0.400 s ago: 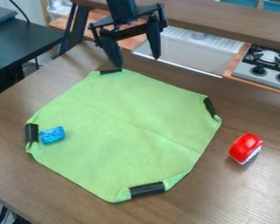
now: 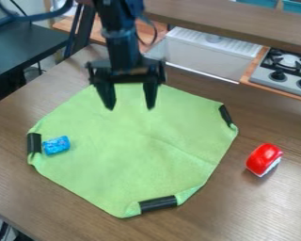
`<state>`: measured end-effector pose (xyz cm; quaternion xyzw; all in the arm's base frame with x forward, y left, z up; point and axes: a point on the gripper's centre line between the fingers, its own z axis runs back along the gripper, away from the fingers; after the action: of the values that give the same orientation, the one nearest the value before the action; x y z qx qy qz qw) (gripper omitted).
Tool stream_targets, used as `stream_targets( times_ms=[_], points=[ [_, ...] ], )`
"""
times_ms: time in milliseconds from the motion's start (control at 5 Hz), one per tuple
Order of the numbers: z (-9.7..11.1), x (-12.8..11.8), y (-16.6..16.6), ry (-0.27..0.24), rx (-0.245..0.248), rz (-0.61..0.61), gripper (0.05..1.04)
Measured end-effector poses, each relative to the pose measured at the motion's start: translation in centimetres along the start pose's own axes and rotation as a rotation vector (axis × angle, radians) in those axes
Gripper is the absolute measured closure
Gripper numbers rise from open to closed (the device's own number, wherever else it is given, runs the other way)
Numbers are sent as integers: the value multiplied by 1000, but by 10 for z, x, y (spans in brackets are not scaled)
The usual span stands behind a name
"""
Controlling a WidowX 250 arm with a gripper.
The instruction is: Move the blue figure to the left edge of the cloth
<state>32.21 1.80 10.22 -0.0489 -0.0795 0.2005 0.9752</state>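
Note:
My gripper (image 2: 131, 108) hangs over the upper part of the green cloth (image 2: 134, 155), its two fingers wide apart and nothing between them. The small blue figure (image 2: 56, 145) lies on the cloth near its left corner, just right of the black tape there. It is below and to the left of the gripper, well apart from it.
A red object with a white underside (image 2: 264, 159) stands on the wooden table right of the cloth. Black tape (image 2: 158, 204) holds the cloth's corners. Behind are a sink (image 2: 197, 54) and a stove (image 2: 286, 70); a dark table (image 2: 27, 47) is at upper left.
My gripper has come down and forward from the table's back edge to over the cloth's upper part. The blue figure and the cloth have stayed in place.

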Motion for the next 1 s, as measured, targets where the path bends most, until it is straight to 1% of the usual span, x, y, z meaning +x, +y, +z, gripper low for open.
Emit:
stream_targets(
  times_ms=[200, 400, 600, 800, 1000],
  points=[
    [0, -21, 24, -134, 135, -180, 84],
    [4, -26, 40, -262, 256, -475, 84],
    [-1, -20, 63, -292, 272, -752, 84],
    [-15, -12, 89, -208, 87, -976, 84],
    [-28, -12, 93, -133, 31, -1057, 84]
  ],
)
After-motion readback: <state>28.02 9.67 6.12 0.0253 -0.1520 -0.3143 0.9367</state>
